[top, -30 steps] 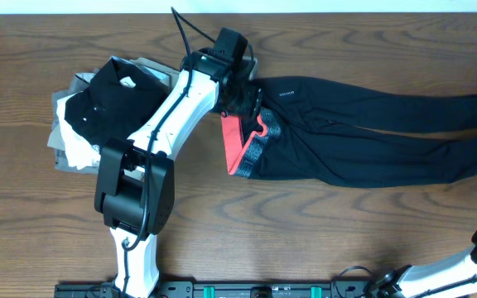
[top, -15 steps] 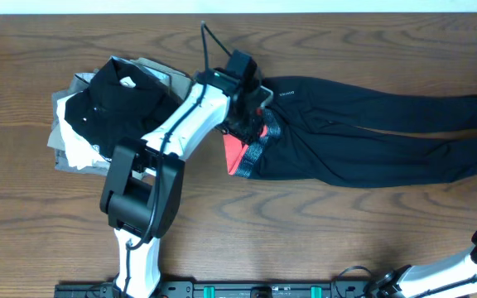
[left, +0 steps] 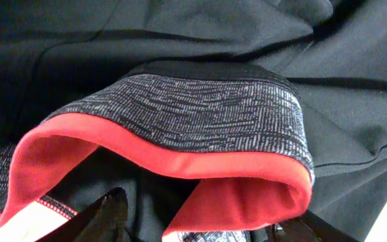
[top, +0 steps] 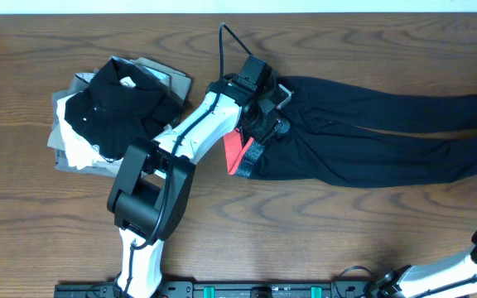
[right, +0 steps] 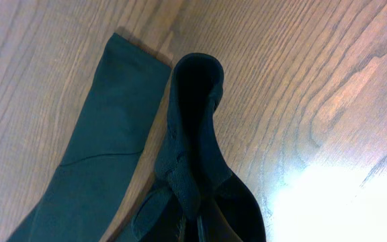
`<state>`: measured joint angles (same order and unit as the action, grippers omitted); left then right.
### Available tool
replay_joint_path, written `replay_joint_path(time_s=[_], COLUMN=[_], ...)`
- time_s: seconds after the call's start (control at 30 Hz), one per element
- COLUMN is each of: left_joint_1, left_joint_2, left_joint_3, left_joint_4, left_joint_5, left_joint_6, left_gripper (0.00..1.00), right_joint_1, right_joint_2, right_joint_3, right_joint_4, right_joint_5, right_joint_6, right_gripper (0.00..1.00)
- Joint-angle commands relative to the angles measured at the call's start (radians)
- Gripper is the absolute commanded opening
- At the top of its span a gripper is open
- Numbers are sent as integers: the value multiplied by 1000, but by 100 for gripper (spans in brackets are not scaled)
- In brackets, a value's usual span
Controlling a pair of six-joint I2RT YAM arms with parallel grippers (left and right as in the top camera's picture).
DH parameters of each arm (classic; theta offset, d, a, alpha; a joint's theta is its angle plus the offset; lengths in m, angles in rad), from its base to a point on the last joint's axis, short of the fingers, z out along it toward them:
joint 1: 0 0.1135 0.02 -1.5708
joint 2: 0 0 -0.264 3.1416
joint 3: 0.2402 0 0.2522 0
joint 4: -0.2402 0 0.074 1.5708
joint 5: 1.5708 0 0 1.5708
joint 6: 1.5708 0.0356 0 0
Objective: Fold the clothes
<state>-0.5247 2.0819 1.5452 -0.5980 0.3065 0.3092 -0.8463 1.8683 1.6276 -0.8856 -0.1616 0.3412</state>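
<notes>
- Brown wood-grain table throughout, with a pale strip along the top edge of the overhead view.
- Across the centre and right of that view: black leggings laid flat, both legs side by side out to the right edge, waist end near the middle.
- At the waist end, right over the grey and red waistband: left claw, fingers well apart at the bottom of the left wrist view, the red-lined fold arching between and above them; cannot tell whether they touch the cloth.
- At the bottom centre of the right wrist view: right claw pressed together, seemingly pinched on one leg end that rises up toward it; the other leg end flat on the wood at the upper left.
- At the left of the overhead view, left of the waist end: heap of clothes, black shirt on top of white and grey.
</notes>
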Motion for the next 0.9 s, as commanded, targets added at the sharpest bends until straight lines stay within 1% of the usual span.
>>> replay_joint_path(time_s=[0.0,0.13,0.2,0.3,0.33,0.4,0.47,0.5,0.57,0.67,0.87], left_joint_1=[1,-2,-8,-20,-25,-31,-32,-32,-30,-28,-29], left_joint_2=[35,42,47,64,72,82,82,78,64,29,-98], left_joint_3=[0,-1,-3,-4,-4,-4,-4,-2,0,13,63], left_joint_4=[-7,-28,-34,-33,-32,-34,-36,-37,-41,-76,-284], left_joint_5=[-11,14,46,52,52,51,43,37,9,-33,-38], left_joint_6=[19,19,19,19,19,18,2,-10,-47,-60,-61], left_gripper=[60,51,50,47,43,29,12,10,8,6,6], right_joint_1=[18,18,18,18,18,18,18,18,18,18,18], right_joint_2=[-5,-5,-5,-5,-5,-5,-5,-5,-5,-5,-5], right_joint_3=[7,7,7,7,7,7,7,7,7,7,7], right_joint_4=[0,-1,-1,-3,-4,-4,-4,-4,-4,-5,0], right_joint_5=[-4,-4,-5,-5,-5,-5,-9,-10,-13,-18,-23], right_joint_6=[14,14,14,14,14,14,14,14,14,14,14], right_gripper=[4,4,4,3,3,3,3,3,4,4,4])
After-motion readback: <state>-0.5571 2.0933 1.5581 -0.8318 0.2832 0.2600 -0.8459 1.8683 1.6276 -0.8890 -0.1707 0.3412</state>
